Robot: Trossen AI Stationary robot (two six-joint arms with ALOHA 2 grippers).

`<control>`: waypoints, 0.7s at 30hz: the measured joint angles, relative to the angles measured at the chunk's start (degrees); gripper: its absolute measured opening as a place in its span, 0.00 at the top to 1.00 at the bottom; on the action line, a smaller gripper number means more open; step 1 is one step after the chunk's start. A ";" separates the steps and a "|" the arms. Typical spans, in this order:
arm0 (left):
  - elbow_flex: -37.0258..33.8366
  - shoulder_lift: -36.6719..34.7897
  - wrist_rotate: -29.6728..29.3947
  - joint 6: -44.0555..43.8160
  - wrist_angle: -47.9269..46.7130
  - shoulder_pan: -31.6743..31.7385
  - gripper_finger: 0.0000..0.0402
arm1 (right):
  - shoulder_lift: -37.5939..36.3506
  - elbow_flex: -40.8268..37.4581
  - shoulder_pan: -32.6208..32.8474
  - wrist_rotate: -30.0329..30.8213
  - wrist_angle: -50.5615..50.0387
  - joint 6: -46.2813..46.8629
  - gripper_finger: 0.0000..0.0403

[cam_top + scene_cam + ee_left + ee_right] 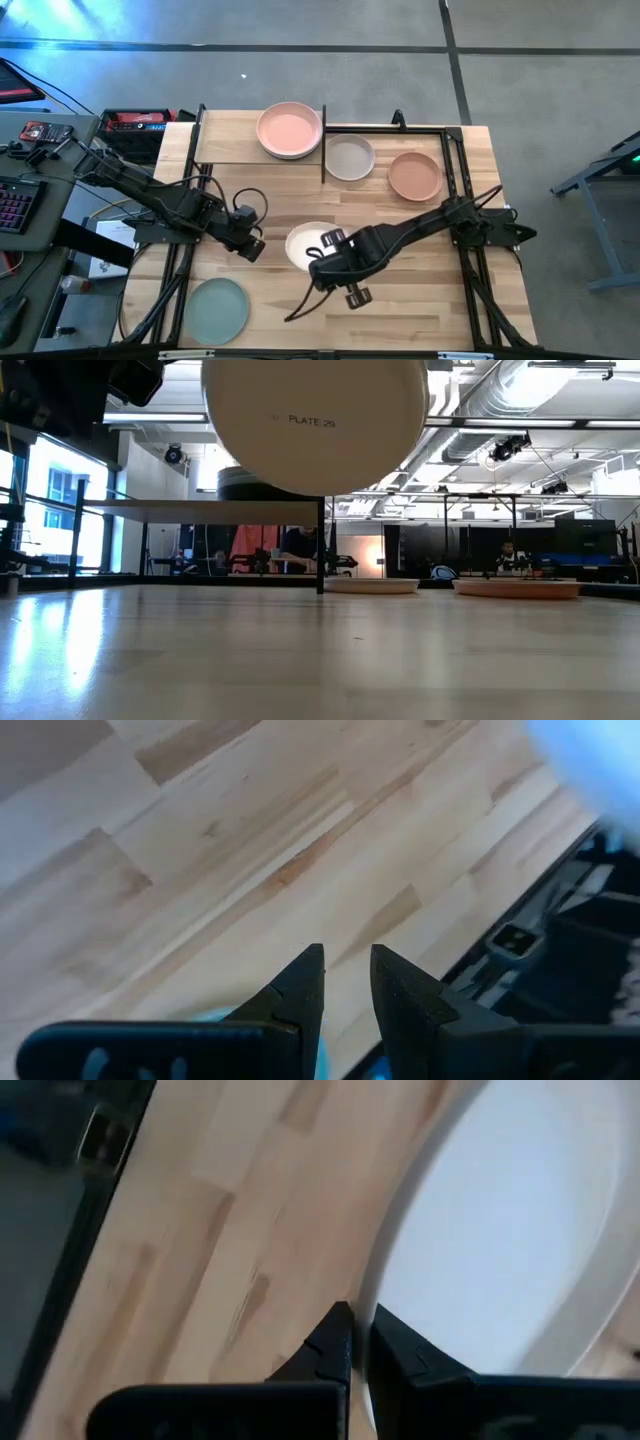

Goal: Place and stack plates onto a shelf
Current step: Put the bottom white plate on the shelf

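At least two plates are on the shelf (215, 150) so far: the pink plate (290, 129) on top of another, sitting on the pale board's right end, nothing stacked on it yet. Rest of the count, going left to right in the high view:

Sage green plate (218, 308) lies flat on the table near the front-left corner, untouched, well apart from the shelf.

Left gripper (252, 246) hovers empty over bare wood btwn that plate and the white one; fingers a little apart w/ nothing btwn them (left wrist view shows only tabletop past the tips).

White plate (305, 243) is mid-table, lifted clear of the surface; low view shows its underside up high, labelled PLATE 29. Right gripper (358, 1342) has its fingers clamped on the rim, per the right wrist view.

Beige-grey plate (349, 157) and terracotta plate (414, 175) rest on the table at the back, right of the shelf's upright, side by side, not on the board.

Judgement: at least two done; white is in transit, three others not yet picked up. Other colours, if any, aren't in view
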 joint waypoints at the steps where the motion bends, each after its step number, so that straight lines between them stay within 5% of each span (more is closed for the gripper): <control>1: 0.00 0.00 -0.01 -0.99 0.67 0.00 0.82 | 0.02 -0.18 0.07 -0.28 -0.12 -2.07 1.00; 21: 0.01 0.00 -7.45 -19.10 6.31 0.01 0.82 | 0.02 -0.79 0.17 1.00 -0.34 -30.04 1.00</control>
